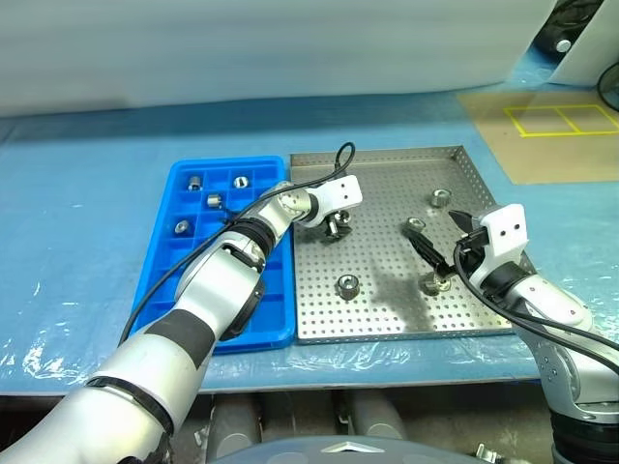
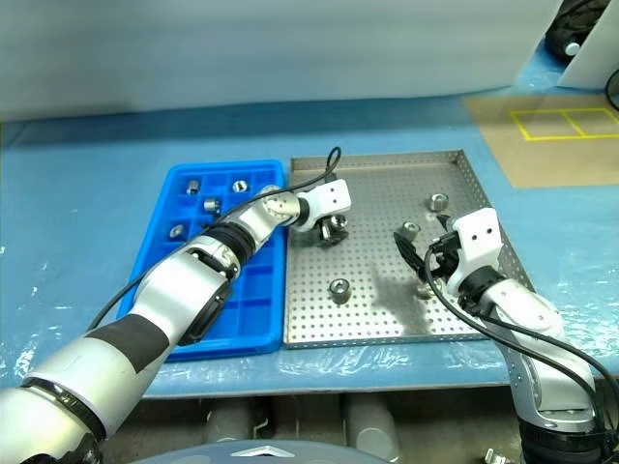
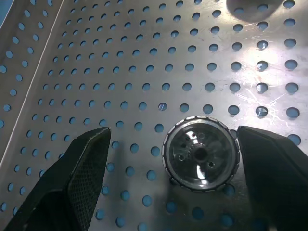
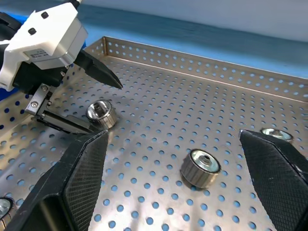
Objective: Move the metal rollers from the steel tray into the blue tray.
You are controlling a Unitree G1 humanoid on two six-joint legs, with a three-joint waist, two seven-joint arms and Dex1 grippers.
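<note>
The steel tray (image 1: pixel 387 324) holds several metal rollers: one far right (image 1: pixel 440 198), one beside it (image 1: pixel 416 224), one near the front (image 1: pixel 346 285). My left gripper (image 1: pixel 337 228) is low over the tray's left part, open, its fingers (image 3: pixel 82 168) either side of a roller (image 3: pixel 201 154) without touching it. The right gripper (image 1: pixel 432 237) hovers open over the tray's right side, and a roller (image 4: pixel 199 167) lies on the tray ahead of its fingers (image 4: pixel 84 173). The blue tray (image 1: pixel 276 319) lies to the left, with several rollers (image 1: pixel 214 201) in its far compartments.
Both trays rest on a light blue table covering (image 1: pixel 87 251). A brown board with yellow tape marks (image 1: pixel 561 130) lies at the far right. Another roller (image 1: pixel 432 282) sits near the steel tray's front right, close under my right arm.
</note>
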